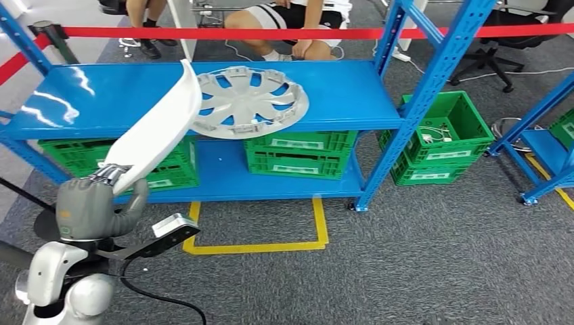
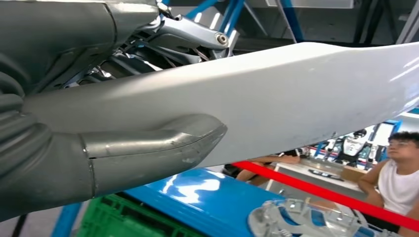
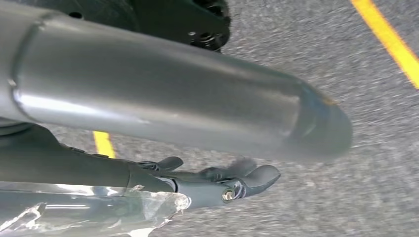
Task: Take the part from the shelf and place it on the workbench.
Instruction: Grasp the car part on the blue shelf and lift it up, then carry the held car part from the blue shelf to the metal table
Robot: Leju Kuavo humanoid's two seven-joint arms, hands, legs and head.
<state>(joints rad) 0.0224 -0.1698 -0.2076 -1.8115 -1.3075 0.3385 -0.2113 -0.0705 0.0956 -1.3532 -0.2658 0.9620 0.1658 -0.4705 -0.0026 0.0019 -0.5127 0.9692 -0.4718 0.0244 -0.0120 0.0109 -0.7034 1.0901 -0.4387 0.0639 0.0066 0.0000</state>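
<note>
Before the blue shelf (image 1: 101,95), raised left hand (image 1: 91,206) gripping the tilted white part (image 1: 162,125); right hand (image 3: 217,143) empty, fingers apart.

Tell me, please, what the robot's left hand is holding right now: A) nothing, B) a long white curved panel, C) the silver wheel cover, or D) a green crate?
B: the left hand grips the long white curved panel by its lower end, while the silver wheel cover lies on the blue shelf.

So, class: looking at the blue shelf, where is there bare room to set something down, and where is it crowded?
The upper shelf board is bare left of the wheel cover. The lower board has a gap between the left green crate and the middle green crate. The left hand, holding the white part, crowds the front left.
</note>
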